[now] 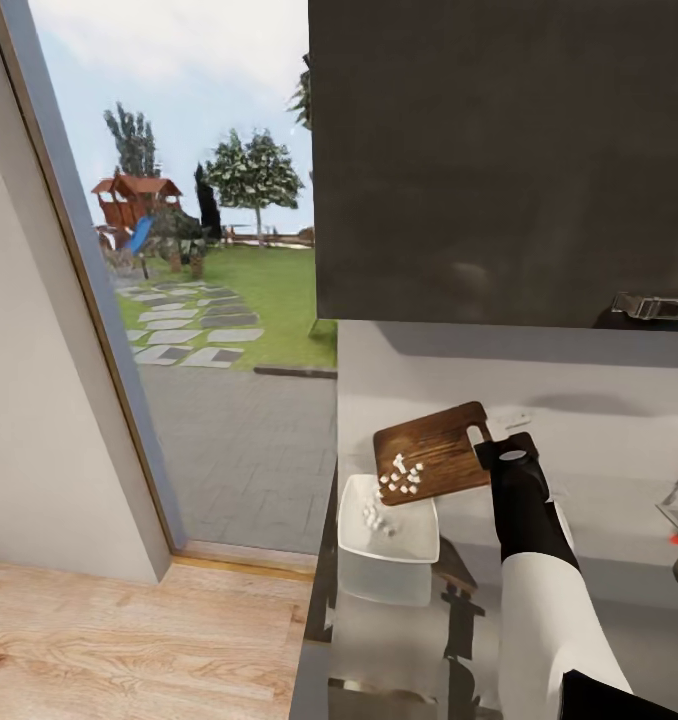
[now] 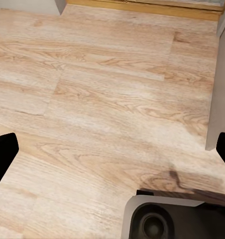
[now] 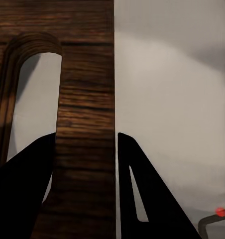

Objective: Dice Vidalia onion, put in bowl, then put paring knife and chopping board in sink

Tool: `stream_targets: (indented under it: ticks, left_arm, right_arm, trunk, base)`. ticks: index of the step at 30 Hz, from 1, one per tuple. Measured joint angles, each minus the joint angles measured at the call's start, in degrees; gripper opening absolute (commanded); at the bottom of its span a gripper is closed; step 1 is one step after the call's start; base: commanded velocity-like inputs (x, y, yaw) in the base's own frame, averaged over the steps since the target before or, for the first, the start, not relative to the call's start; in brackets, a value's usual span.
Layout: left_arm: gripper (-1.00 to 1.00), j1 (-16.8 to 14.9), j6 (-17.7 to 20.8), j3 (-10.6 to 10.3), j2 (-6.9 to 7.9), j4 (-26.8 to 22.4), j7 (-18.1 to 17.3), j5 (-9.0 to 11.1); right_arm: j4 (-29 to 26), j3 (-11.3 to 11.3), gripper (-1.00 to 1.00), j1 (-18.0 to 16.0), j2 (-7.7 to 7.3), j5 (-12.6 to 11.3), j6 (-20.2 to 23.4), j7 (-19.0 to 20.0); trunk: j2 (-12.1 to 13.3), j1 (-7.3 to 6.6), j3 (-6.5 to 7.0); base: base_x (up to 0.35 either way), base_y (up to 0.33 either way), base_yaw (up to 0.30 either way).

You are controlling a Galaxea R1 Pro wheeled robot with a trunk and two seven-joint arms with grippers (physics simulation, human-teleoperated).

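My right gripper (image 1: pixel 494 452) is shut on the handle end of the brown chopping board (image 1: pixel 431 450) and holds it tilted above the countertop (image 1: pixel 619 600). White bits of diced onion (image 1: pixel 401 478) cling to the board's lower edge. More bits (image 1: pixel 376 518) lie in the white bowl (image 1: pixel 414 545) just beneath. In the right wrist view the black fingers (image 3: pixel 137 189) clamp the board (image 3: pixel 85 99) beside its slot. My left gripper (image 2: pixel 112 149) hangs open over the wooden floor. The paring knife is out of view.
A dark wall cabinet (image 1: pixel 499 150) hangs above the counter. The chrome tap with a red dot (image 1: pixel 676 539) stands at the far right. A tall glass door (image 1: pixel 229 300) to the garden is on the left, with wooden floor (image 1: pixel 129 640) below it.
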Motion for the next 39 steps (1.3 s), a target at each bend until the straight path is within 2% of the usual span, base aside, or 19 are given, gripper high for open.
stream_targets:
  ticks: [11,26,32,35,37,39]
  left_arm:
    - [1.0,0.0,-0.08,-0.03,0.03,-0.03,0.07,-0.03]
    - [1.0,-0.02,-0.07,-0.04,0.0,0.0,0.06,-0.03]
    - [1.0,-0.01,-0.09,-0.04,0.01,0.01,0.06,-0.05]
    - [1.0,-0.04,-0.09,-0.04,0.01,0.01,0.05,-0.05]
    - [1.0,-0.03,-0.09,-0.05,0.01,0.01,0.04,-0.05]
    - [1.0,-0.02,-0.09,-0.05,0.0,0.01,0.06,-0.02]
  right_arm:
    - [0.51,-0.07,-1.0,0.0,0.0,-0.11,-2.98,-0.93]
    - [0.71,-0.07,-1.0,0.0,0.0,-0.17,-3.17,-0.92]
    - [0.71,-0.42,-1.0,0.01,0.0,-1.16,-3.0,-0.4]
    - [0.71,-0.89,-1.0,0.0,0.0,-3.13,-2.93,0.13]
    - [0.72,-2.09,-1.0,0.01,0.0,-6.6,-2.87,1.26]
    - [0.72,-4.49,-1.0,0.01,0.0,-11.8,-2.76,3.93]
  trunk:
    - [0.0,0.0,0.0]
    - [0.0,0.0,0.0]
    - [0.0,0.03,0.0]
    - [0.0,0.03,0.0]
    - [0.0,0.03,0.0]
    - [0.0,0.03,0.0]
  base:
    - [0.0,0.0,0.0]
    - [-0.001,0.0,0.0]
    - [-0.122,0.0,0.0]
    - [-0.233,0.0,0.0]
    - [-0.248,0.0,0.0]
    - [-0.252,0.0,0.0]
